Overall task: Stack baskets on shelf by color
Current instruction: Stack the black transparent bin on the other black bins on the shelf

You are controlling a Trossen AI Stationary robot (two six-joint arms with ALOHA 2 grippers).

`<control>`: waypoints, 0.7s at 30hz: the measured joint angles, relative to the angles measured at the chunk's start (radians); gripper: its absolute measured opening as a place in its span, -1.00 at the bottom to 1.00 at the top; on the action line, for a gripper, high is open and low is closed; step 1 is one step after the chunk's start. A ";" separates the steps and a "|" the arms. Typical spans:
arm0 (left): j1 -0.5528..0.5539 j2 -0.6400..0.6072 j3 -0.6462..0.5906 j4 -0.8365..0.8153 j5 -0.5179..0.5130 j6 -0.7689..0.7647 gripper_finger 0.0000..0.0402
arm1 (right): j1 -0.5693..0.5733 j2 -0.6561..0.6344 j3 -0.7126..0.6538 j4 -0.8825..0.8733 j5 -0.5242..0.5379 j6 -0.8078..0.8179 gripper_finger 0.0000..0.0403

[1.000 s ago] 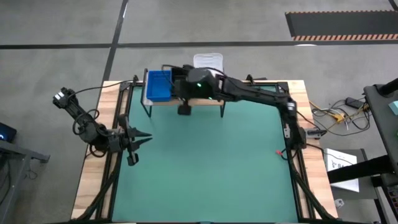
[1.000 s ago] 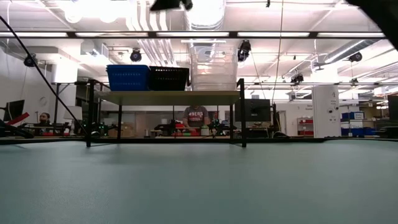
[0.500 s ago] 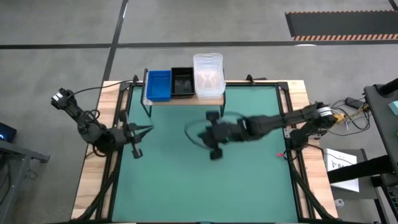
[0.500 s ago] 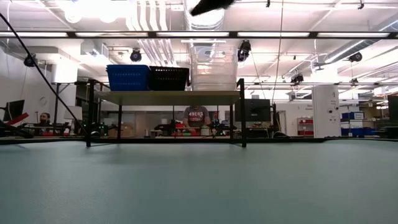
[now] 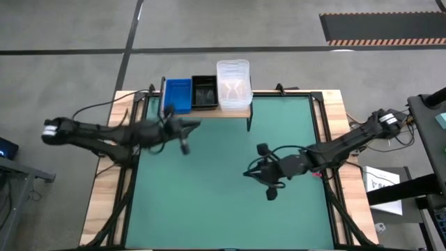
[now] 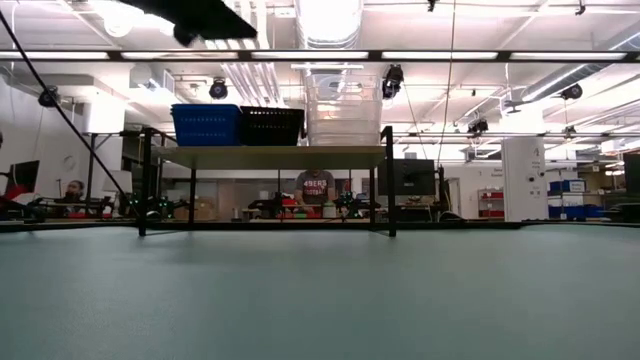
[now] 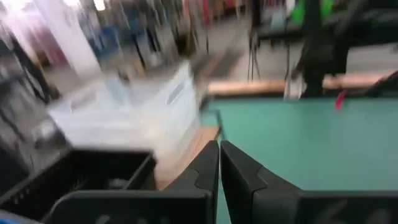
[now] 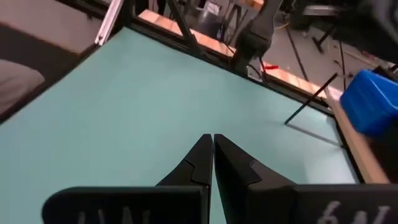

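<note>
On the shelf [image 5: 237, 110] at the table's far edge stand three stacks of baskets side by side: blue [image 5: 178, 95], black mesh [image 5: 204, 93] and clear [image 5: 233, 84]. In the low view their bottoms rest on the wood plank [image 6: 270, 156]: blue [image 6: 205, 124], black [image 6: 272, 126], clear [image 6: 343, 108]. My left gripper [image 5: 196, 124] is shut and empty, level, just in front of the shelf near the black basket [image 7: 81, 174] and the clear basket [image 7: 137, 115]. My right gripper [image 5: 247, 173] is shut and empty above the mat's middle, right of centre.
The green mat [image 5: 209, 202] lies bare around both grippers. Black frame rails [image 5: 327, 174] run along the table's sides. The shelf's thin black legs [image 6: 390, 190] stand on the mat. People and workbenches show in the room beyond the table [image 6: 315, 188].
My left gripper has swung from the table's left edge toward the shelf and has shut its fingers on nothing. My right gripper, shut throughout, has drawn back from over the shelf toward the table's near right and has come down. The baskets have stayed in place.
</note>
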 joint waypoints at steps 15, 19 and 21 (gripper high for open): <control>0.433 0.311 0.446 -0.699 0.297 -0.018 -1.00 | 0.001 -0.054 -0.152 0.049 0.001 0.069 -0.96; 0.435 0.317 0.446 -0.693 0.282 -0.009 -1.00 | 0.003 -0.053 -0.163 0.047 0.000 0.084 -0.96; 0.434 0.318 0.445 -0.691 0.280 -0.002 -1.00 | 0.003 -0.054 -0.165 0.049 0.000 0.091 -0.96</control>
